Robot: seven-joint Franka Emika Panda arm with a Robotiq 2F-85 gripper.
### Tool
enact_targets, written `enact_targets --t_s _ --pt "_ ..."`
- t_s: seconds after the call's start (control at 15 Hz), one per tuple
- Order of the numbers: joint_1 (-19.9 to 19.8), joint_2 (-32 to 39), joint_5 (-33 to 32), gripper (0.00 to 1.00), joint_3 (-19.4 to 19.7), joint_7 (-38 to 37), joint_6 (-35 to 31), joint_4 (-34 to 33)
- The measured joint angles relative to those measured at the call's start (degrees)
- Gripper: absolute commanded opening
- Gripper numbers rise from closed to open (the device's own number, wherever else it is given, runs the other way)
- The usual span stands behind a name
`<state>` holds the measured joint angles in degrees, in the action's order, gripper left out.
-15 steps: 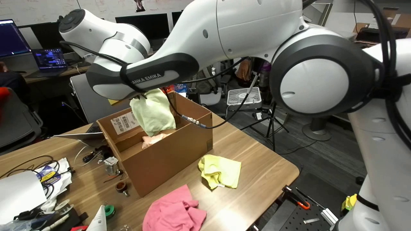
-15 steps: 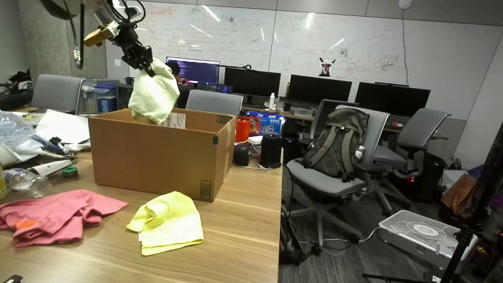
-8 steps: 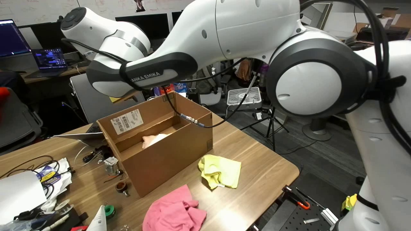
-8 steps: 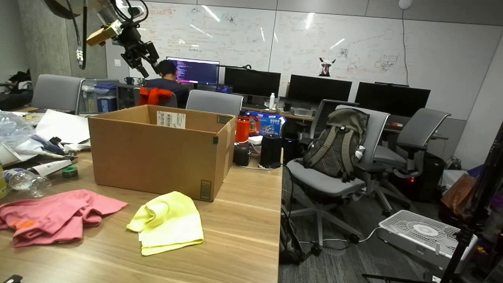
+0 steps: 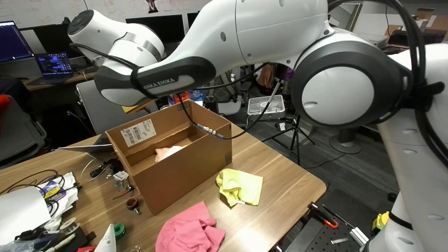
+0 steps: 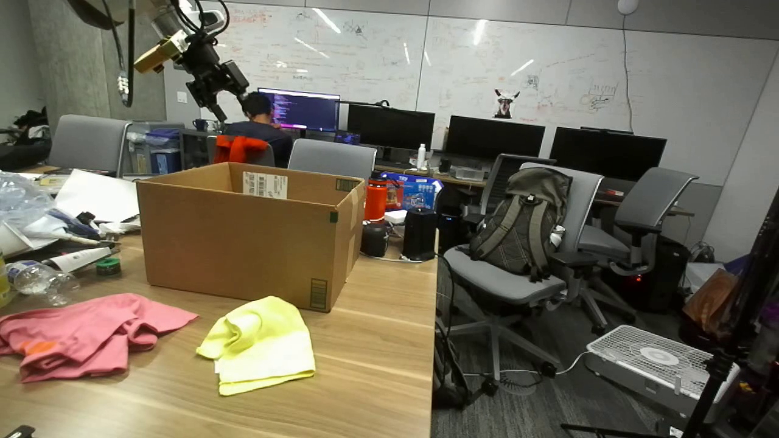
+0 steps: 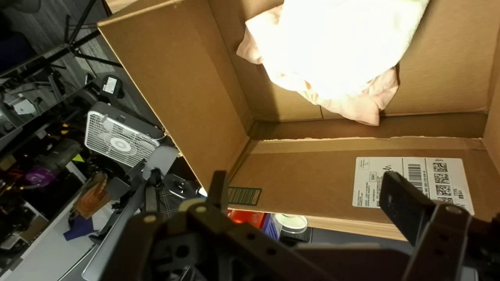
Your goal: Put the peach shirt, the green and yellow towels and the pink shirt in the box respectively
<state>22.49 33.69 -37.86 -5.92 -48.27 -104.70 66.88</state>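
Above the cardboard box (image 6: 237,237) my gripper (image 6: 231,104) hangs open, its two fingers wide apart with nothing between them. In an exterior view the arm hides it. Looking down in the wrist view, the green towel (image 7: 404,25), mostly washed out to white, lies inside the box on top of the peach shirt (image 7: 367,107), whose edges stick out around it. On the table in front of the box rests the yellow towel (image 5: 245,187), crumpled and partly folded. The pink shirt (image 5: 192,231) lies bunched beside it, also on the table.
Papers, cables and small parts (image 5: 57,192) crowd the table at one side of the box. An orange bottle (image 6: 375,199) and a black cylinder (image 6: 420,234) stand beside it. A cable (image 5: 210,131) from the arm loops across the box's rim.
My gripper has opened and let go of the green towel, which has dropped out of the jaws into the box. The arm has shifted only slightly.
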Motion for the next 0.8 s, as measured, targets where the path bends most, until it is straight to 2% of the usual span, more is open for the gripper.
enact_targets --t_s 0.4,0.8 --pt "-0.02 -3.26 1.53 1.0 -0.14 -0.15 2.78 4.01" --pt "-0.06 -8.98 4.91 1.0 -0.21 -1.11 3.49 11.19"
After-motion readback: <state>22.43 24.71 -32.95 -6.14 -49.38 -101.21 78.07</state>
